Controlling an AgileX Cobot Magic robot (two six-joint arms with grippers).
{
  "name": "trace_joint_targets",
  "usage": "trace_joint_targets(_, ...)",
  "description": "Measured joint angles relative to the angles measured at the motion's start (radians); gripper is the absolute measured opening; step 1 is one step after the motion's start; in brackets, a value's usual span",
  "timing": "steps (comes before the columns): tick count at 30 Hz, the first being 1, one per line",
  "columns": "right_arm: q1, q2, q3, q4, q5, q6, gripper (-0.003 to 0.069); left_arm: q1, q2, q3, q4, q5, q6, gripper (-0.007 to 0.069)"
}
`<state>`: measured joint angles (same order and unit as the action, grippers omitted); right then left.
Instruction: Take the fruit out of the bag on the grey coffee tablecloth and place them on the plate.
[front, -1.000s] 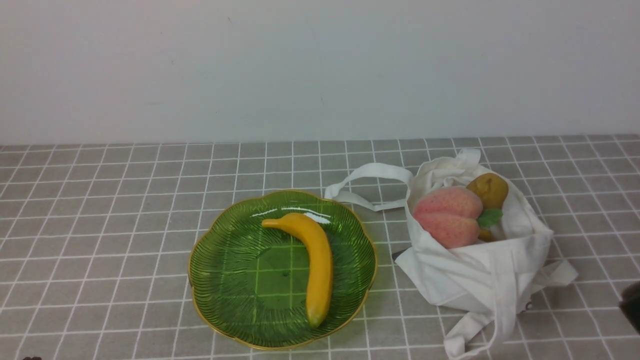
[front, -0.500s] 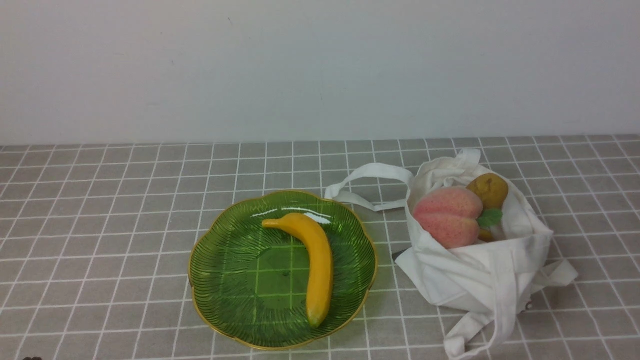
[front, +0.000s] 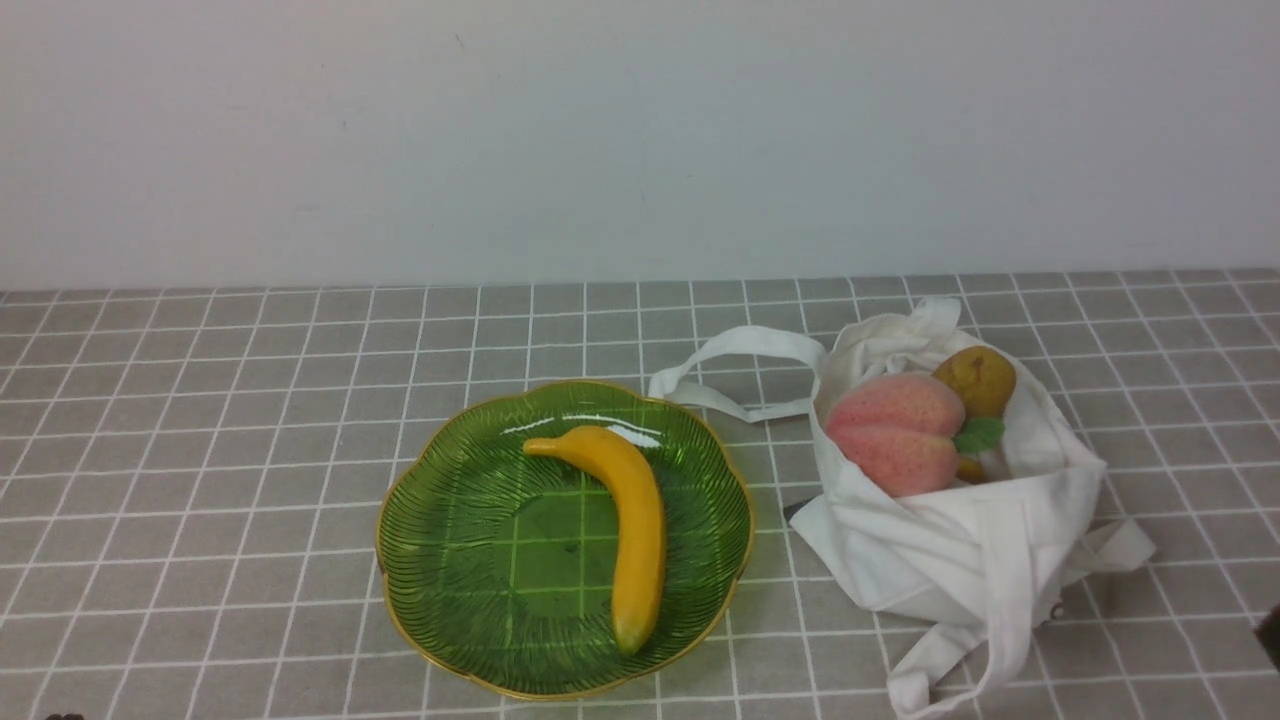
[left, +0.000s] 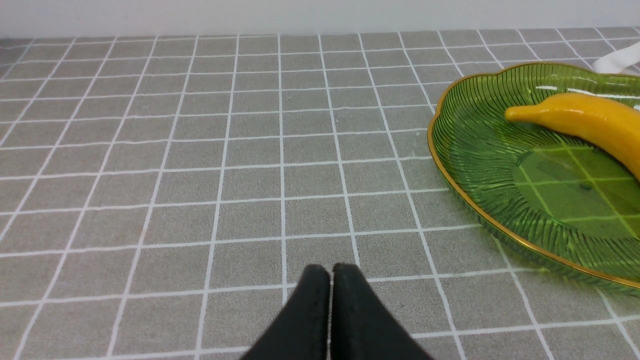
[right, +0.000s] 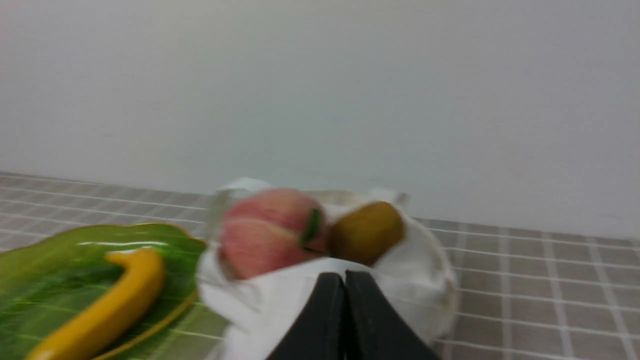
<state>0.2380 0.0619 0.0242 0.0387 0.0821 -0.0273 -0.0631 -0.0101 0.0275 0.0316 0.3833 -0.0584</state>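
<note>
Nearest the robot, the left pincer (left: 330, 272) hangs low over the grey coffee tablecloth (front: 200, 480), its two black fingers pressed together on nothing, off to the plate's left. The right pincer (right: 345, 280) is likewise clenched and empty, its tips meeting just in front of the bag; in the front view only a dark sliver of it shows at the right edge (front: 1270, 635).

Next comes the one plate (front: 430, 560), green with a gold scalloped rim, flat on the cloth. One banana (front: 630, 520) lies in it, right of centre, its long axis running near to far: the blunt end points toward the robot, and the far end curves so the stem tip points left.

To the plate's right and close beside it sits the one white bag (front: 960, 560), slumped, mouth open upward, one strap looping left toward the plate. Inside, one peach (front: 895, 430) rests at the opening with its green leaf on the right, and one pear (front: 978, 378) sits behind it, touching it, farthest of all.
</note>
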Motion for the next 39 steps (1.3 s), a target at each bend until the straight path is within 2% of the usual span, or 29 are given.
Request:
trace_joint_targets(3,-0.144,-0.063,0.005,0.000,0.140,0.000,-0.0014,0.000,0.000,0.000,0.000,0.000,0.000,-0.0008)
trace_joint_targets(4,-0.154,-0.064,0.005,0.000,0.151,0.000,-0.0014,0.000,0.000,0.000,0.000,0.000,0.000,-0.0008)
trace_joint_targets(5,-0.227,-0.070,0.005,0.000,0.235,0.000,-0.0014,0.000,0.000,0.000,0.000,0.000,0.000,-0.0008)
trace_joint_targets(9,-0.298,-0.070,0.001,0.003,0.290,-0.001,-0.0014,0.000,0.000,0.000,0.000,0.000,0.000,-0.0008)
trace_joint_targets(39,-0.302,-0.070,-0.002,0.004,0.300,-0.003,-0.0014,0.000,0.000,0.000,0.000,0.000,0.000,-0.0008)
